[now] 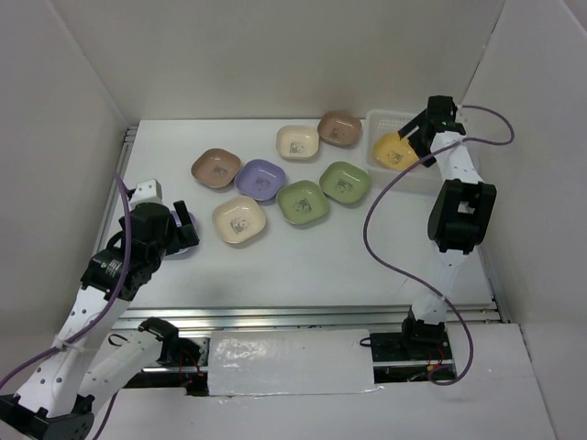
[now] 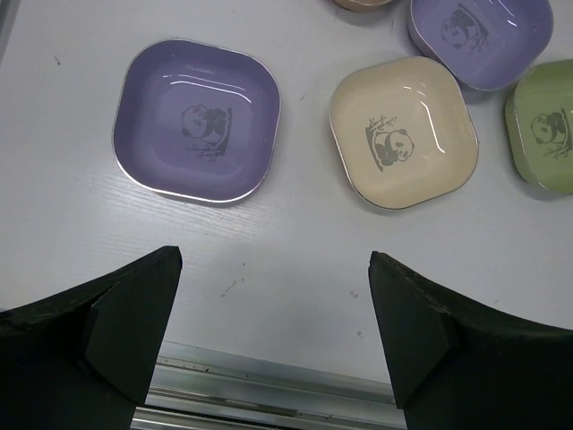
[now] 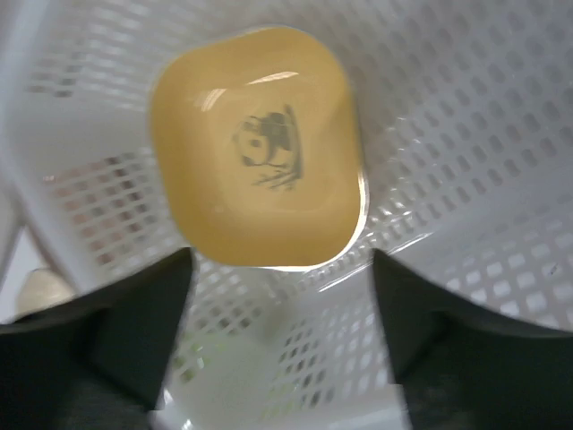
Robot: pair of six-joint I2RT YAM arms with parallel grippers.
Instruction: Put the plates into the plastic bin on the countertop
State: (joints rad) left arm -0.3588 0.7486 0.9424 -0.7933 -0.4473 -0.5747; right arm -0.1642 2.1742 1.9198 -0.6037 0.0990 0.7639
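status: one yellow plate [image 3: 260, 148] is lying inside the bin [image 3: 466, 134] at the far right of the surface [image 1: 321, 275]. whether it is sitting flat or leaning on the lattice wall cannot be told. the right pincer [image 3: 281, 258] is hanging just over it, fingers spread wide and gripping nothing.

the other plates [image 1: 303, 202] are lying right way up and singly on the surface. none are stacked, and several are nearly touching at the rims. the left pincer [image 2: 276, 260] is hovering released over bare surface, with a lilac plate [image 2: 197, 121] lying ahead of one finger and a cream plate [image 2: 400, 133] ahead of the other.

handling, as judged: the plates are looking light, stiff and glossy, likely hard plastic, so slipping is posing a greater concern than breakage. the flat centre is offering nothing to grip. the thin raised rim is the place to take hold, at the middle of a straight side, with one finger going inside the bowl and one outside, coming down steeply. the sloped wall may be squeezing a plate out of a light pinch, so the bite should be going deep. where neighbours are crowding, the free outer side is offering the better approach. the lilac plate is lying apart from the rest and is looking like the easiest next pick for the left pincer.
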